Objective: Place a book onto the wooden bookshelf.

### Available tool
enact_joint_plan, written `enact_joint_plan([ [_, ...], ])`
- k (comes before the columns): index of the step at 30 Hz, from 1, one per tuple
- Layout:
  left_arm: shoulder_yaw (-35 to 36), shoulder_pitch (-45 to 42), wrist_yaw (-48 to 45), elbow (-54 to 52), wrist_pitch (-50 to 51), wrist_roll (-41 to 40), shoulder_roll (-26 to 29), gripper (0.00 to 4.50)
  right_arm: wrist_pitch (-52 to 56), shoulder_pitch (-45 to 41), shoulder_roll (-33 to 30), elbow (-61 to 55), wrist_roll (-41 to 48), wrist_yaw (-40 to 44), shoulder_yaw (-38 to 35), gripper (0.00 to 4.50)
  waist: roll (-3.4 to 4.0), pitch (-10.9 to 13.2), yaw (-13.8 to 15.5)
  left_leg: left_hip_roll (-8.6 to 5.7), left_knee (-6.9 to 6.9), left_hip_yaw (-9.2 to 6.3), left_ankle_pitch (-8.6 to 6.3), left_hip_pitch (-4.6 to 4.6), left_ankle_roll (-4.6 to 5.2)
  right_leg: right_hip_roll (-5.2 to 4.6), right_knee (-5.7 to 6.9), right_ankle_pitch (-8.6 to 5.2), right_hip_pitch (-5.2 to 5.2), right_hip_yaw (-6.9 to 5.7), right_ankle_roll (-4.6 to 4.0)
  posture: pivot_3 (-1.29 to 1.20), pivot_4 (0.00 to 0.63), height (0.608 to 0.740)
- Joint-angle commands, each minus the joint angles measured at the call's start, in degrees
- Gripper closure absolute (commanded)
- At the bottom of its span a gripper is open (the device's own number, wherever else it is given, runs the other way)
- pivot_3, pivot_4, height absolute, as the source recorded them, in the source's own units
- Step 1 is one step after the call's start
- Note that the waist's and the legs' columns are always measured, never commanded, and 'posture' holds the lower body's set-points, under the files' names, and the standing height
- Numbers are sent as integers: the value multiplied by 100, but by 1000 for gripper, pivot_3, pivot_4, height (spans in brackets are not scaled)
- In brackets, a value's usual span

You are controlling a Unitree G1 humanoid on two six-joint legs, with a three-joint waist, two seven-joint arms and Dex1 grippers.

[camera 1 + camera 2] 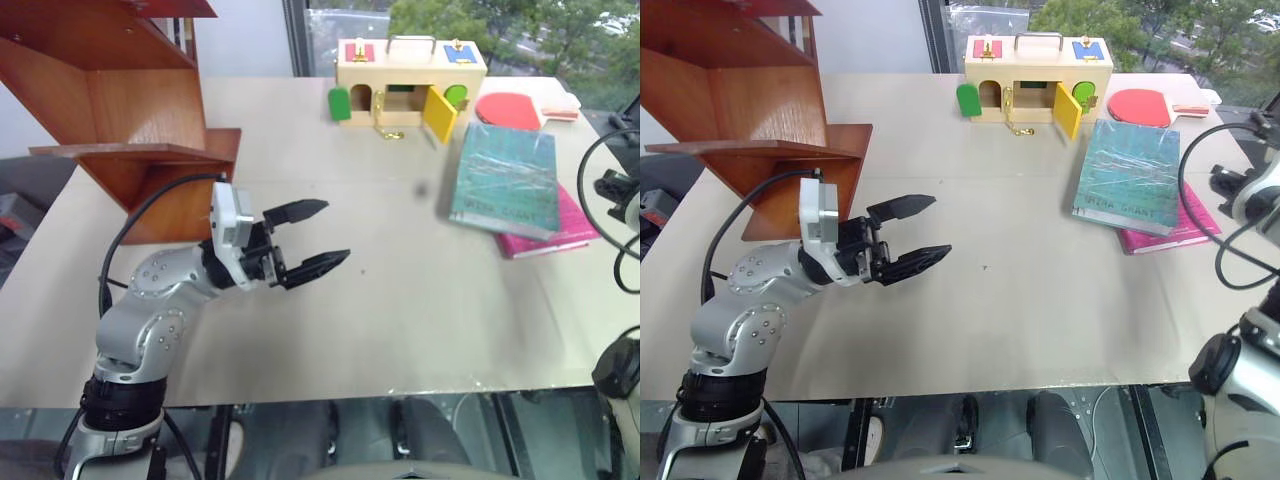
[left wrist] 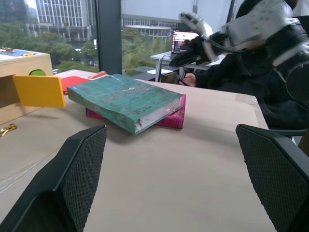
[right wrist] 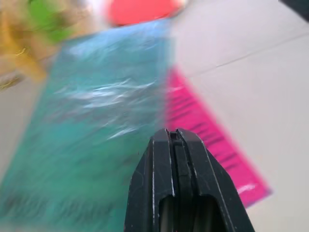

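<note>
Books: two stacked, teal book atop pink book; one bookshelf.

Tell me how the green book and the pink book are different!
The green book lies on top, and the pink book lies underneath it. The green book looks bigger and hides most of the pink book, which only peeks out along one side and a corner. The green book has a shiny, crinkly plastic wrap; the visible part of the pink book shows lines of dark print. Both lie flat on the table, closed, in one stack.
</note>
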Motion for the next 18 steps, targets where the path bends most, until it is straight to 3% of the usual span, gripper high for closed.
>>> enact_joint_plan([
  [1, -7, -107, -120, -93, -106, -25, 30, 0, -1760, -720, -252, 2111, -143, -220, -71, 4423, 0, 0, 1, 1, -6, 1, 0, -1, 0, 0, -5, 0, -1, 0, 0, 0, 150, 740],
  [7, 31, -129, -143, -105, -90, -41, 70, 0, -3490, -1368, -297, 4400, -443, -373, 360, 4423, 1, 1, -20, 11, -17, 12, 0, -5, 0, 7, -16, -1, -5, 11, 0, 0, 150, 740],
  [18, 96, 94, -1, -273, -96, -64, 103, 0, -2648, -1171, -91, 4762, -458, 1323, 960, 4423, 0, 0, -71, 19, -8, 15, 0, 8, 0, 8, -4, 0, 4, 18, 0, 0, 150, 740],
])
